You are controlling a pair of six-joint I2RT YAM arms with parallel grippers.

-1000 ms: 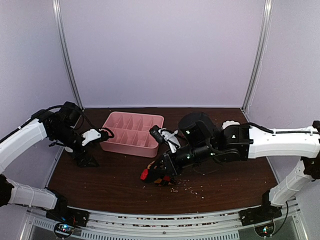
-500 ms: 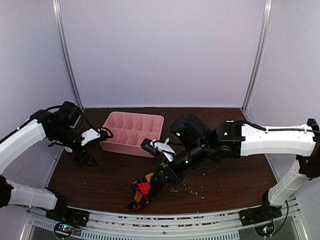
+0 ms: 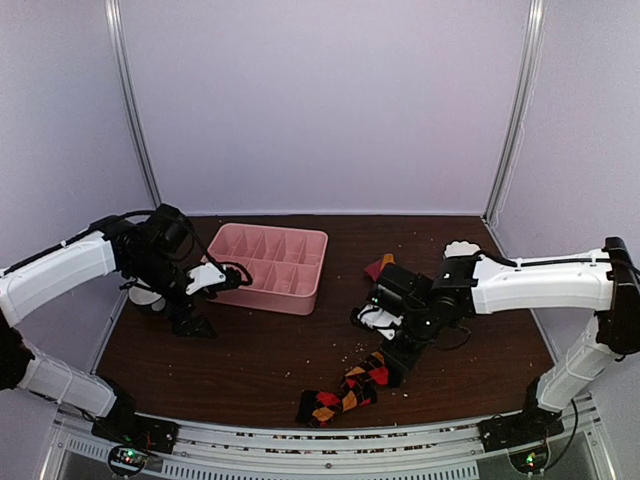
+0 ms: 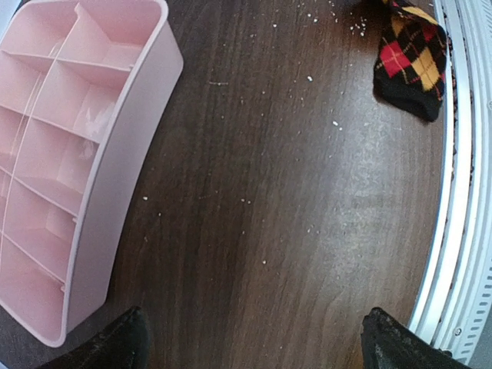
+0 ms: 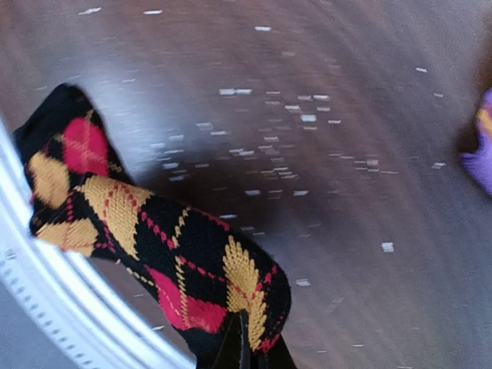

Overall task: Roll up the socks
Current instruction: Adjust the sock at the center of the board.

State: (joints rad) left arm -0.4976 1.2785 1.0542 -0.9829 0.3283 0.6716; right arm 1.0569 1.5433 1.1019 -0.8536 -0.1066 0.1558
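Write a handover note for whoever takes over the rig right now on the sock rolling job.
Left gripper: open, empty, beside the pink tray.
Right gripper: shut on one end of the argyle sock, which is stretched unrolled toward the table's near edge.
What looks like a second sock: bunched behind the right arm, not held.
Done: nothing rolled.
Left: roll both socks.

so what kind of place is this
Probably a robot test booth: a white left arm and right arm bolted to a dark wood table, plain lilac walls closing it in, and a metal rail along the near edge.
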